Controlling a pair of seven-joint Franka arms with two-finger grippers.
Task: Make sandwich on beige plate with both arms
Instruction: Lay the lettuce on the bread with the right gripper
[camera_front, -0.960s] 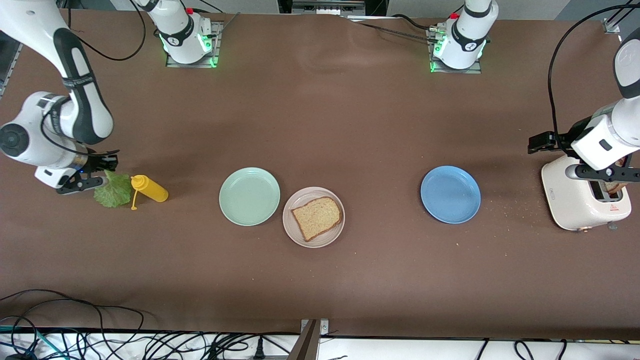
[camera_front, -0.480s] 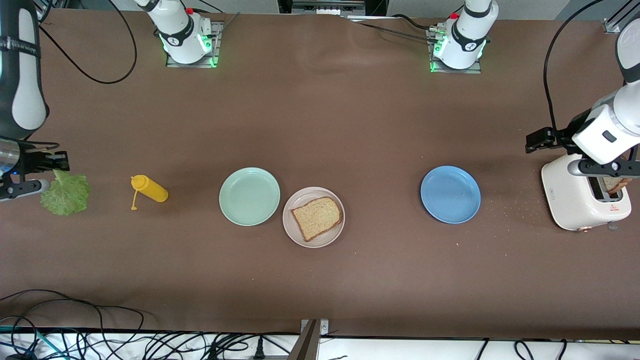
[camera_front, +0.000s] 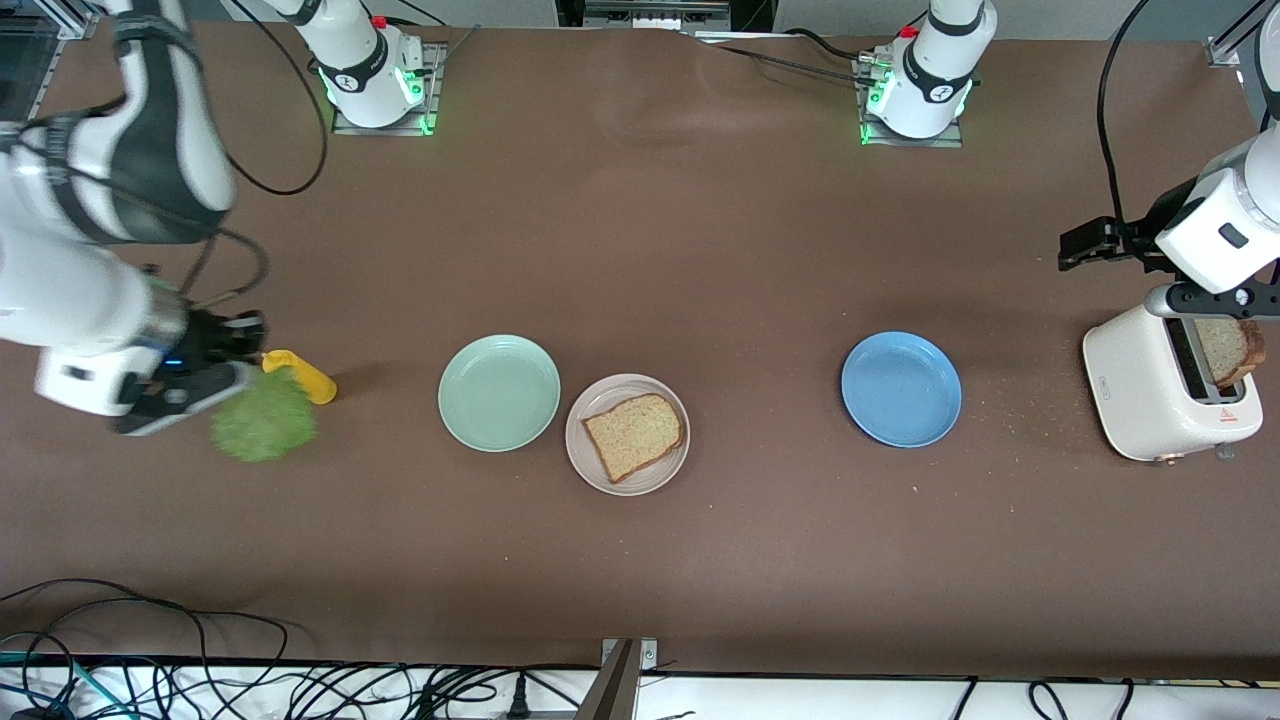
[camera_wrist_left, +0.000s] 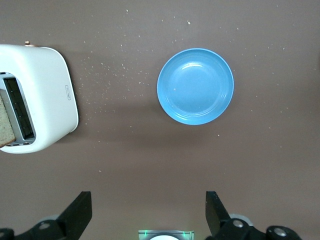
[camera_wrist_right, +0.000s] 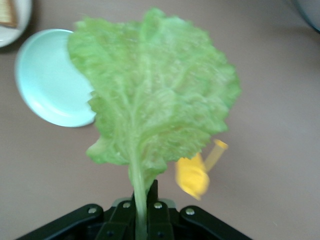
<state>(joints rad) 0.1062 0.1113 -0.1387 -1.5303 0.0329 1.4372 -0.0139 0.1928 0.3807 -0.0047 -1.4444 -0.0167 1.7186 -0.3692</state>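
Front view: the right gripper (camera_front: 215, 375) hangs above the table at about 9 o'clock from the beige plate (camera_front: 583, 455), pinching a lettuce leaf (camera_front: 262, 425) that partly covers a yellow squeeze bottle (camera_front: 305, 376). The beige plate, carrying one bread slice (camera_front: 632, 434), lies close to the mint-green plate (camera_front: 499, 392) at that plate's 4 o'clock. A blue plate (camera_front: 901, 388) lies at 3 o'clock from the beige plate, toward the left arm's end. The left gripper (camera_front: 1210, 300) is over the white toaster (camera_front: 1140, 400), where a second bread slice (camera_front: 1232, 350) sticks up from a slot.

Left wrist view: the left gripper's fingers (camera_wrist_left: 77, 212) are spread wide with nothing between them; the blue plate (camera_wrist_left: 195, 86) and the toaster (camera_wrist_left: 47, 95) lie below.

Right wrist view: the right gripper (camera_wrist_right: 145, 210) is pressed together on the lettuce stem, with the leaf (camera_wrist_right: 155, 95) in front of the mint-green plate (camera_wrist_right: 45, 85) and the bottle (camera_wrist_right: 192, 175).
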